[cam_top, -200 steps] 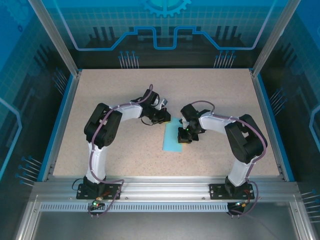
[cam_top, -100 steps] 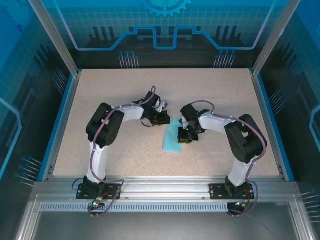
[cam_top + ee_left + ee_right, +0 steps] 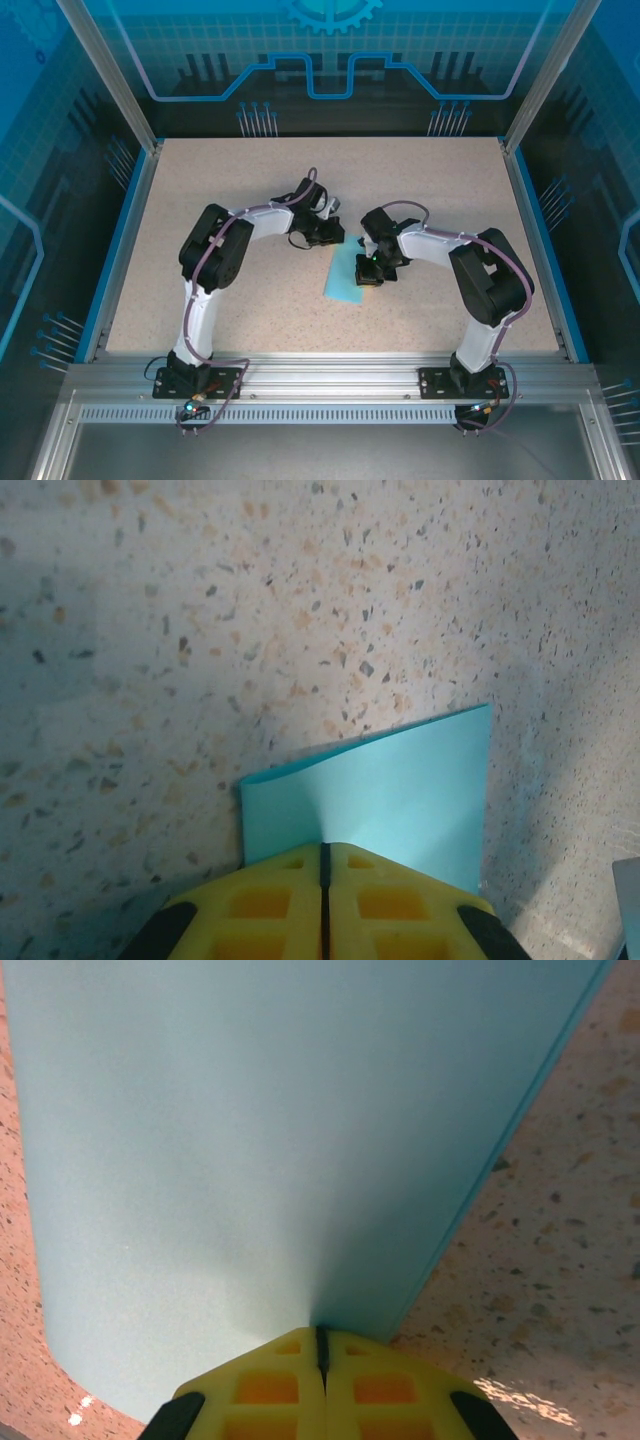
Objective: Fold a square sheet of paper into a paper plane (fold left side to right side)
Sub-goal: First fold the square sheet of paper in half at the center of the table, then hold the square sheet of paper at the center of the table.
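Sheet of paper [image 3: 348, 278] [image 3: 400, 800] [image 3: 250, 1140]: seen folded into a narrow light-blue strip, laid on the table [image 3: 450, 180] between both tools.
Left tool [image 3: 328, 236] [image 3: 323, 845]: closed, tips set at the strip's far end.
Right tool [image 3: 367, 277] [image 3: 320, 1332]: closed, tips set at the strip's right edge; whether the paper is pinched cannot be told.

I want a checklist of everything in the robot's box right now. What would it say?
Surface: speckled beige table.
Job's things: blue paper, folded into a narrow strip, between the two hands.
Clutter: nothing seen.
Hands: left hand shut on the paper's end; right hand shut on its edge.
Cables: purple cables run along both arms, off the paper.
Surroundings: metal rail in front, blue walls around.
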{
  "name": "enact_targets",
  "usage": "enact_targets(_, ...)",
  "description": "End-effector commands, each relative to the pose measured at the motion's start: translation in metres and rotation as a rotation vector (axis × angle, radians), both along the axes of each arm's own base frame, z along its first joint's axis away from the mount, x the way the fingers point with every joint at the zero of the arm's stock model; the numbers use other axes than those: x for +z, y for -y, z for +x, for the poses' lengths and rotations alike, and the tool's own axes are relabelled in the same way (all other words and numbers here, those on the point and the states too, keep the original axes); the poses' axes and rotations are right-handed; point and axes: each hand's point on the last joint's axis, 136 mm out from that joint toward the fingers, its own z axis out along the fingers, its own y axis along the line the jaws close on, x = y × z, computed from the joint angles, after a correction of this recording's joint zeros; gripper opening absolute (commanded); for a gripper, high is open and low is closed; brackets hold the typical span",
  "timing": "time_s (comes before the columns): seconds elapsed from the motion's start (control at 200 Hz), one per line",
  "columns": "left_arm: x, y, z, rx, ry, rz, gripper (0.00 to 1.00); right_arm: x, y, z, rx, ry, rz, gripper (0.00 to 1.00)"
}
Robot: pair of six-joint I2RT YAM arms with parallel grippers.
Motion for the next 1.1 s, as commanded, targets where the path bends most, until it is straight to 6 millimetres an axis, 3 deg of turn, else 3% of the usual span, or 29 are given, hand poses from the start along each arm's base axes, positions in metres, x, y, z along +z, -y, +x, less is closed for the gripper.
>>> enact_targets(0.0,-0.018,-0.023,0.029,0.075,0.053,0.098,0.1,-0.045,0.05,-0.046,0.019,-0.151,-0.259,0.05)
enact_targets(0.305,-0.009,-0.026,0.051,0.098,0.066,0.086,0.1,-0.044,0.049,-0.046,0.014,-0.151,-0.252,0.05)
enact_targets(0.44,0.007,-0.028,0.05,0.097,0.101,0.076,0.1,-0.044,0.046,-0.044,0.008,-0.146,-0.24,0.05)
enact_targets(0.65,0.053,-0.034,0.024,0.092,0.158,0.018,0.11,-0.041,0.046,-0.038,0.008,-0.134,-0.232,0.05)
enact_targets(0.805,0.067,-0.024,-0.01,0.048,0.127,-0.065,0.11,-0.04,0.041,-0.035,0.008,-0.132,-0.209,0.05)
enact_targets(0.93,0.061,-0.004,-0.033,-0.01,0.053,-0.134,0.11,-0.04,0.039,-0.034,0.007,-0.132,-0.205,0.05)
enact_targets(1.095,0.035,-0.002,-0.041,-0.007,-0.011,-0.096,0.11,-0.04,0.038,-0.034,0.008,-0.132,-0.199,0.05)
